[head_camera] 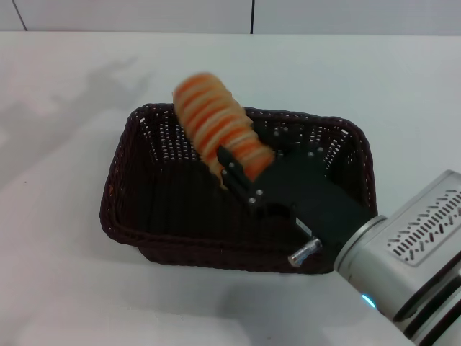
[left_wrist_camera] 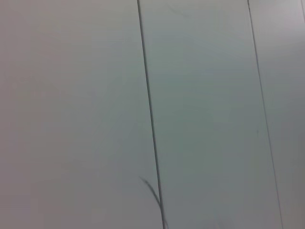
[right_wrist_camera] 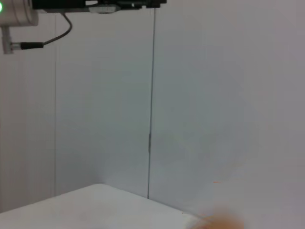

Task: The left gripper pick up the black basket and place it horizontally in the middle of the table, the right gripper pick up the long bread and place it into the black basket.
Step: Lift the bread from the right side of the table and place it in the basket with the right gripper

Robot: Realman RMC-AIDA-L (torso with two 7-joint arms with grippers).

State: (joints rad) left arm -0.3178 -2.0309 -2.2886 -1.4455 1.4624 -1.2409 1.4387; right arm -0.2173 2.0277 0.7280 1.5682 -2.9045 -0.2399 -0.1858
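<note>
The black basket (head_camera: 144,194) lies lengthwise across the middle of the white table (head_camera: 65,144) in the head view. My right gripper (head_camera: 241,169) reaches in from the lower right and is opening at one end of the long bread (head_camera: 209,115). The loaf is tilted up and away above the basket's inside, and the loaf looks blurred. My left gripper (right_wrist_camera: 143,4) is out of the head view. It shows only in the right wrist view, raised high, as a black end with a silver section and a green light.
Pale wall panels with dark seams stand behind the table (head_camera: 252,18) and fill the left wrist view (left_wrist_camera: 150,114). A corner of the table shows in the right wrist view (right_wrist_camera: 95,205). White tabletop lies all around the basket.
</note>
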